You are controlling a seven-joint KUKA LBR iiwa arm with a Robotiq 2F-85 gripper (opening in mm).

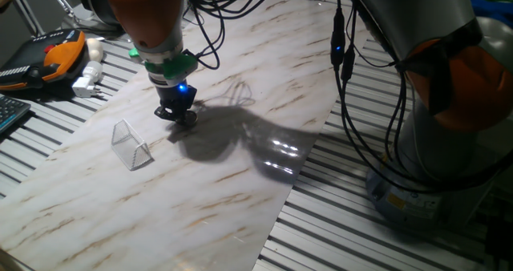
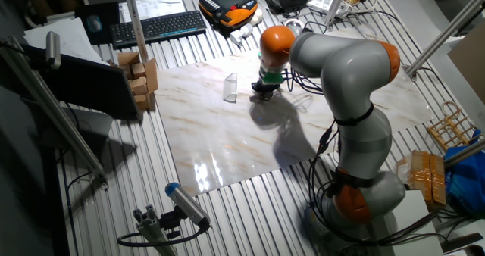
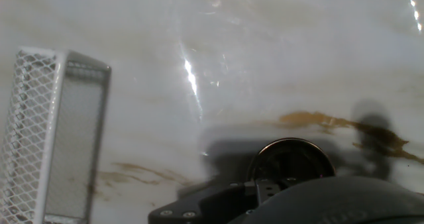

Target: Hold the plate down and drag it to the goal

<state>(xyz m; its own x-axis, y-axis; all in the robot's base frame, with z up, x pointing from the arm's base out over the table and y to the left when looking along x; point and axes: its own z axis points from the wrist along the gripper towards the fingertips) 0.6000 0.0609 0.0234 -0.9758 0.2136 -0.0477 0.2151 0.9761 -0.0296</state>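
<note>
The plate [image 3: 291, 156], a tiny round disc with a shiny rim and dark centre, lies on the marble board directly under my gripper [image 3: 268, 196], whose dark fingers stand together over the disc's near edge. In the fixed views my gripper [image 1: 178, 115] [image 2: 265, 92] points straight down with its tip on the board, and the plate is partly visible beneath it. The goal [image 1: 131, 145] [image 2: 230, 88], a white wire-mesh tent-like wedge, stands a short way to the gripper's left. In the hand view the goal [image 3: 56, 131] fills the left side, well apart from the plate.
The marble board [image 1: 200, 207] lies on a slatted metal table. A teach pendant [image 1: 52, 54] and a white plug [image 1: 88, 82] sit beyond the board's far left corner. A keyboard [image 2: 155, 26] and cardboard boxes [image 2: 140, 74] flank the board. Black cables [image 1: 345, 46] hang over the right side.
</note>
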